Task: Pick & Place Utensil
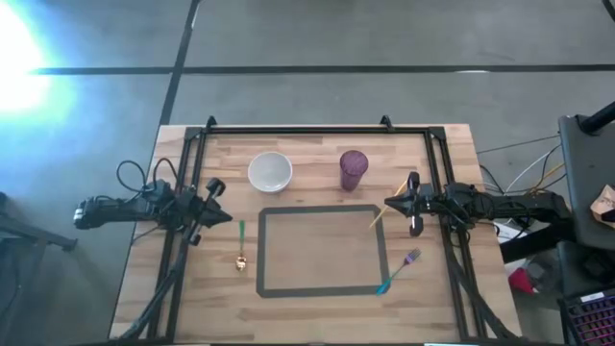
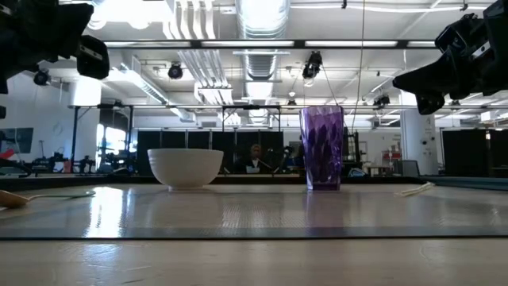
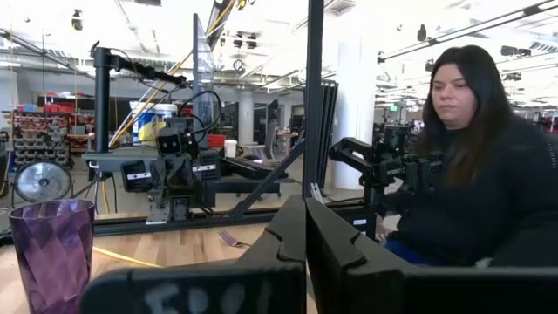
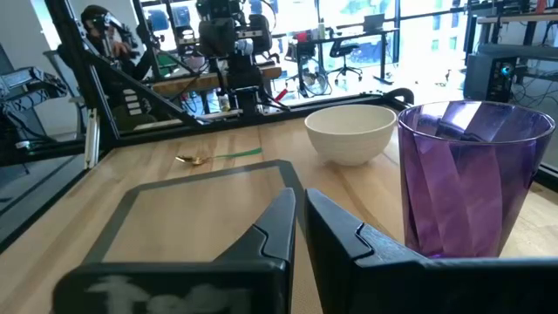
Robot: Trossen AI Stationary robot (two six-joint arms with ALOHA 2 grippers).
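While both arms hang above the table (image 1: 317,159) at its two sides, five loose things lie on the wood: one white bowl (image 1: 270,172), one purple cup (image 1: 353,169), one spoon (image 1: 241,246), one fork (image 1: 400,270) and one pale stick (image 1: 388,204).

A dark taped rectangle (image 1: 321,250) marks the middle of the table. The spoon has a gold bowl end and a green handle and lies just outside the rectangle's left edge. The fork has a purple head and a teal handle and lies across the rectangle's right lower corner. The stick lies slanted across the upper right corner.

The left tool (image 1: 223,217) has its fingers pressed together, holding nothing. The right tool (image 1: 390,203) is nearly closed, with only a thin gap, also holding nothing.

The left wrist view shows a seated person (image 3: 462,166) in dark clothes beyond the table. The low view shows the cup faceted and translucent.
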